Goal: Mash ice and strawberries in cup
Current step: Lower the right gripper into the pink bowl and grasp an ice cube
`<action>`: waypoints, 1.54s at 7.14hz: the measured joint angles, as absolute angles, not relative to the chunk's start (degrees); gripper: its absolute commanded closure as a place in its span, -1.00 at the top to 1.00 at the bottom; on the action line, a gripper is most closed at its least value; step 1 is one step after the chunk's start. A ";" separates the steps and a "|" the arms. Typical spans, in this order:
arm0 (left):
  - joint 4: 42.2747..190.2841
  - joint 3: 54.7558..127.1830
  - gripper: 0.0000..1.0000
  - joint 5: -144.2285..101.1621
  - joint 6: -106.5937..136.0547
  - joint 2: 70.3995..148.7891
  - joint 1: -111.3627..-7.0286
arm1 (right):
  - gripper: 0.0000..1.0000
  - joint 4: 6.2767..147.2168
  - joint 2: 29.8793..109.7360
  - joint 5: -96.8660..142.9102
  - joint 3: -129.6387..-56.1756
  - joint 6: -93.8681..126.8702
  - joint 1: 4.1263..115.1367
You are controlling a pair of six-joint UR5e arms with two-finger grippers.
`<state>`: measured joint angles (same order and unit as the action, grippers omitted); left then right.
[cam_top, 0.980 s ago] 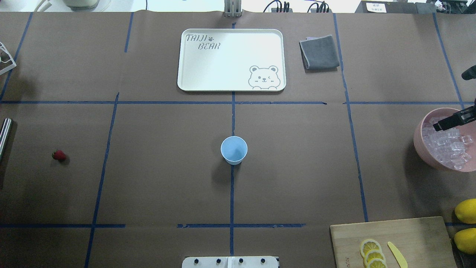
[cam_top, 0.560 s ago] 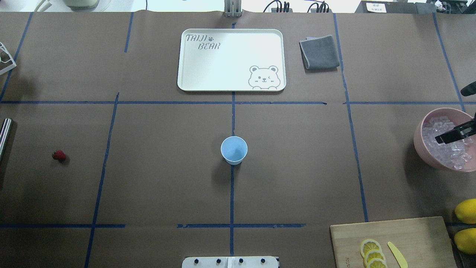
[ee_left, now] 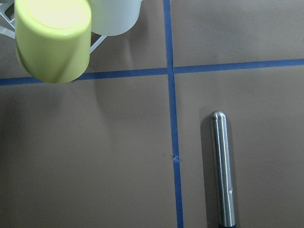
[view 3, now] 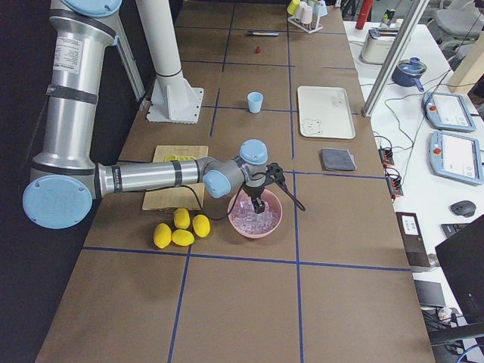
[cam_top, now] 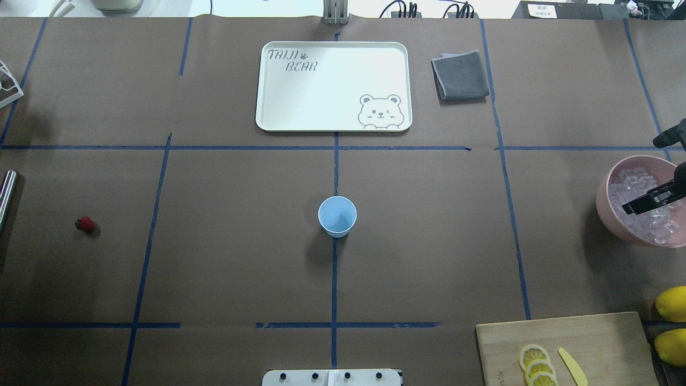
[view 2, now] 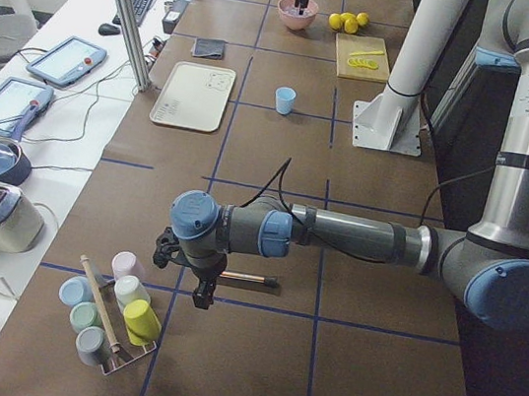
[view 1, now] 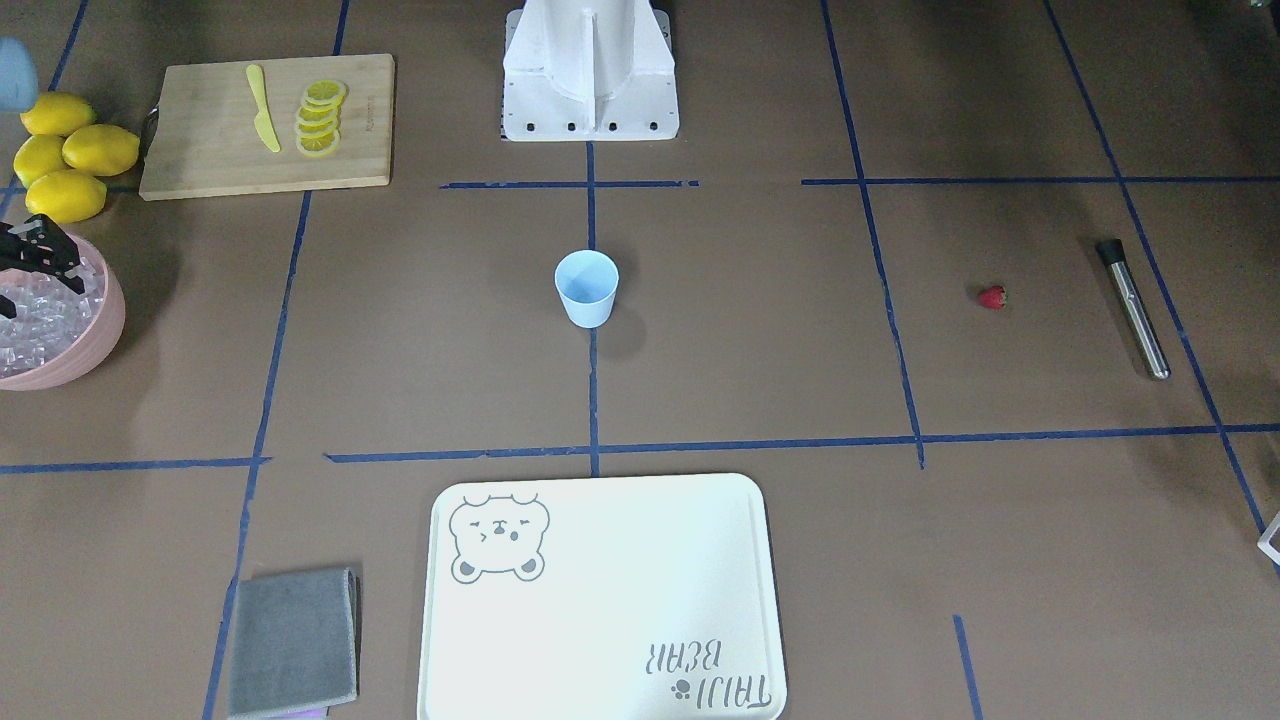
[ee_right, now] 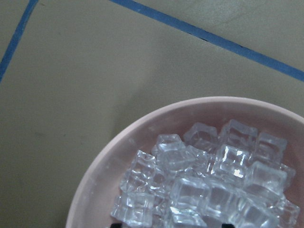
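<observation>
Left arm point(view 2: 348, 236): silver tube, blue joint caps point(view 2: 192, 215), black cable point(view 2: 275, 175) behind left claw point(view 2: 194, 282).
Right claw point(cam_top: 640, 177): black.
Pedestal point(view 1: 590, 70): white, bolted.

Upright empty cup point(cam_top: 337, 216); strawberry point(cam_top: 84, 224); heaped ice point(ee_right: 209, 185)

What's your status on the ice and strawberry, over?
Right gripper over ice in bowl, jaws open. Left gripper by rod, jaws unclear. Cup empty, strawberry on table. Nothing between bowl and cup.
</observation>
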<state>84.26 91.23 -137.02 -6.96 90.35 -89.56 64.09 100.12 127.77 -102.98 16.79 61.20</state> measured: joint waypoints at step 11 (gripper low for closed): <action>84.20 91.28 1.00 -137.02 -6.94 90.21 -89.39 | -0.96 64.62 98.29 128.40 -102.43 17.23 62.11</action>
